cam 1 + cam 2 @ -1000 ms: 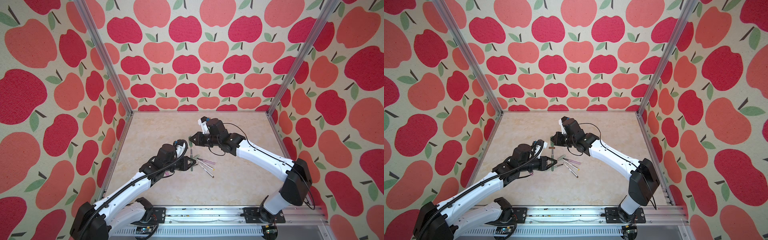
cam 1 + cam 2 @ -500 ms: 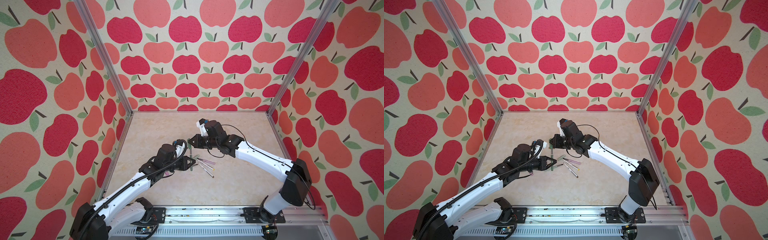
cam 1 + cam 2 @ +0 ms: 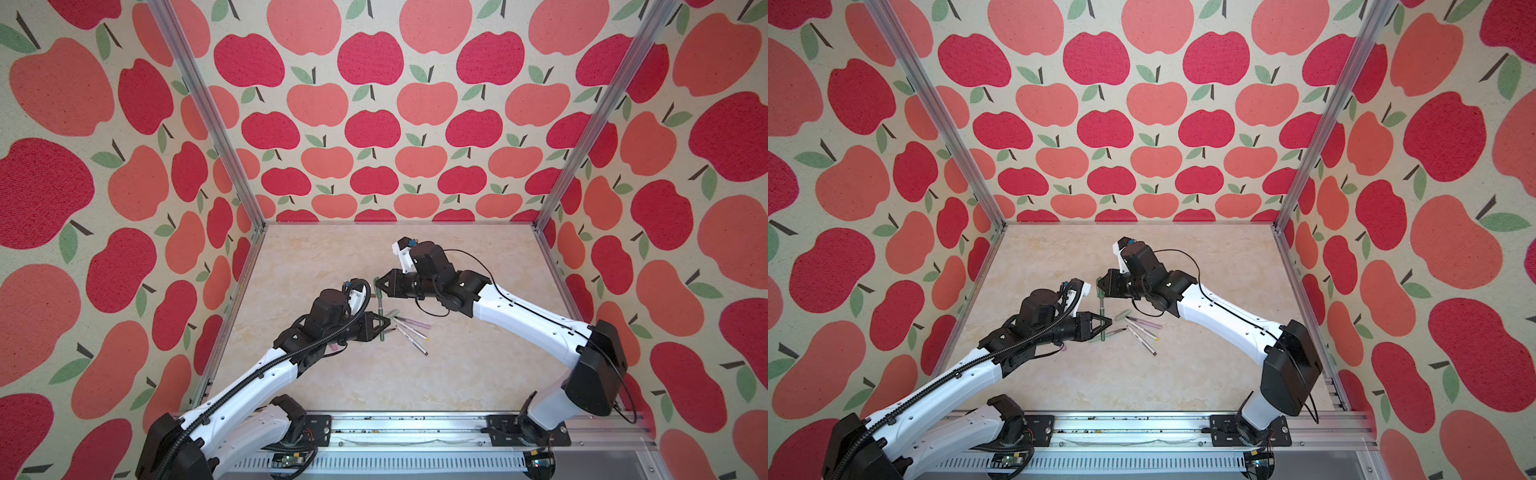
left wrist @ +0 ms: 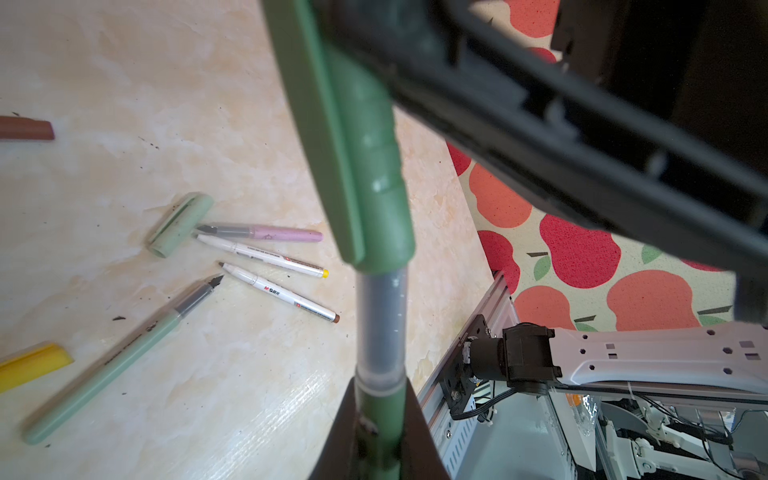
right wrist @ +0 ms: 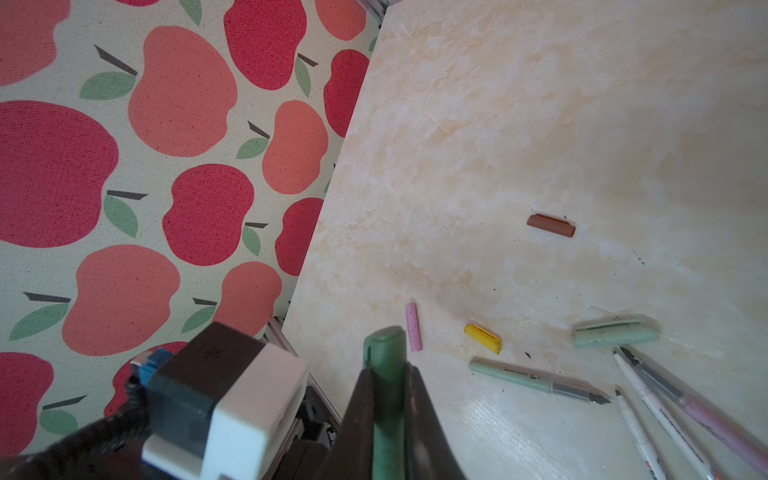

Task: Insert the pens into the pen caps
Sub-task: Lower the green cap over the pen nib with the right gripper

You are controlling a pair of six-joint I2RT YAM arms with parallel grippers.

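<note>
Two grippers are closed above the table [image 3: 457, 374]. At the left, the dark green pen [image 4: 380, 415] is clamped by its barrel in the left gripper [image 3: 386, 325]. Its tip is hidden inside the dark green cap [image 4: 365, 166], which is pinched in the right gripper [image 5: 384, 395], a grey neck being left bare between them. Just to the right, the pale green cap [image 4: 180, 224], pale green pen [image 4: 116, 361], pink pen [image 4: 270, 233] and two white pens [image 4: 262, 257] are laid loose on the table.

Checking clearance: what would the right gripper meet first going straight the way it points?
Likely the table by the left wall; ahead of the right gripper the line looks free. The left wrist camera sits close beside it, depth unclear.
</note>
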